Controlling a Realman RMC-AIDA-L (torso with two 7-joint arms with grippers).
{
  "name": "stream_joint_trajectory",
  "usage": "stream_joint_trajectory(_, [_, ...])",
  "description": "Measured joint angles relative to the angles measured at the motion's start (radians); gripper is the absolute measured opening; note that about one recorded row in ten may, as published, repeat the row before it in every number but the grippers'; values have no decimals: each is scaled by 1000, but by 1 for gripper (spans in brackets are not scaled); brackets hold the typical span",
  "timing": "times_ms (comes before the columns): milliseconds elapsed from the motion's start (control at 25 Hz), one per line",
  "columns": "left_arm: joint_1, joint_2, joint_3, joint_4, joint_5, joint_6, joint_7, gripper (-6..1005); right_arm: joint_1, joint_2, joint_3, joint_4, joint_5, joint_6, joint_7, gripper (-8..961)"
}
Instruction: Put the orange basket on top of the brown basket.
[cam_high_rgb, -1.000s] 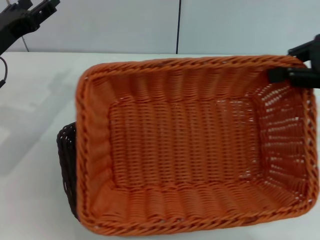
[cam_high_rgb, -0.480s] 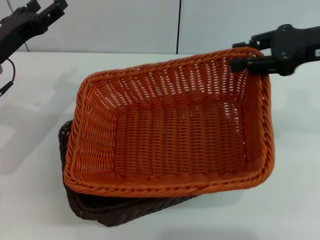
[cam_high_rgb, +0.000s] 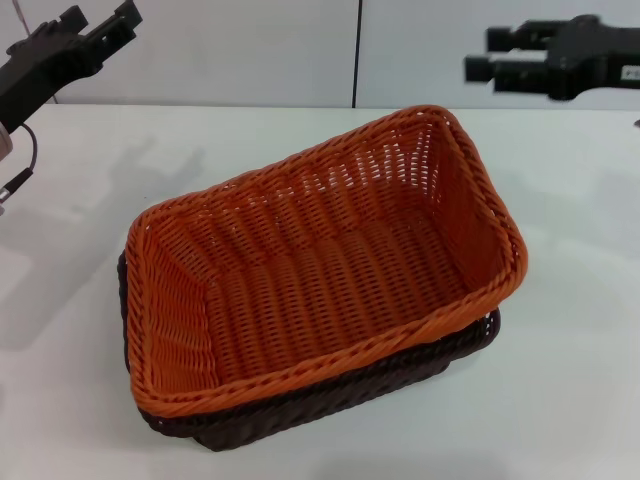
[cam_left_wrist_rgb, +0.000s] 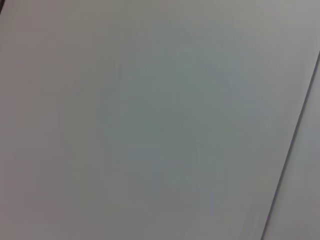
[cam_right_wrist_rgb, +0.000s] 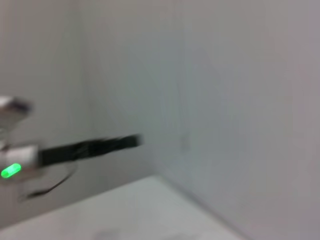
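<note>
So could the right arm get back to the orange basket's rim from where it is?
Probably yes. The right gripper hangs above and behind the orange basket, which sits tilted in the brown basket. Nothing lies between it and the raised far corner; the left gripper is far aside.

The orange basket (cam_high_rgb: 320, 265) hides most of the brown basket (cam_high_rgb: 400, 375) beneath it; my right hand (cam_high_rgb: 480, 55) is cut off.

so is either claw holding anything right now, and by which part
Nothing is held. The right claw is open above the orange basket, clear of it; the left claw is raised, empty.
</note>
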Motion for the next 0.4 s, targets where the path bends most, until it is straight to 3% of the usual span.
stream_joint_trajectory(400, [-10, 1, -1, 7, -14, -14, 14, 864, -138, 27, 50, 66, 236, 122, -123, 617])
